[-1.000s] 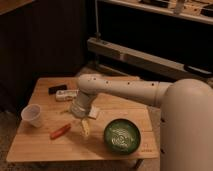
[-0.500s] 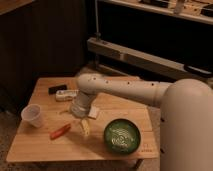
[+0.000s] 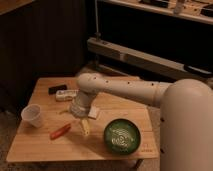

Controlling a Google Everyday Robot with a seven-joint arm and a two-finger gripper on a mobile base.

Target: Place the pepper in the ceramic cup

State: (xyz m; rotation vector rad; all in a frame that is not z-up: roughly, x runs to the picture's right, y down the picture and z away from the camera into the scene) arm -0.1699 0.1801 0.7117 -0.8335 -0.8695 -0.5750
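The two-finger gripper (image 3: 83,123) is held low over the light wooden table (image 3: 30,150), its fingers spread wide apart, with nothing clamped between them. The slim, elongated red-orange pepper (image 3: 60,131) is seen lying flat on the table near the gripper, apart from it, on the side toward the small plain white ceramic cup (image 3: 32,116), which stands upright.

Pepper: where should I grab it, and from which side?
Grip the pepper at its middle, from above, closing across its slim width; it lies flat, slanted, apart from the ceramic cup. The open claw hangs beside it, toward the green bowl.
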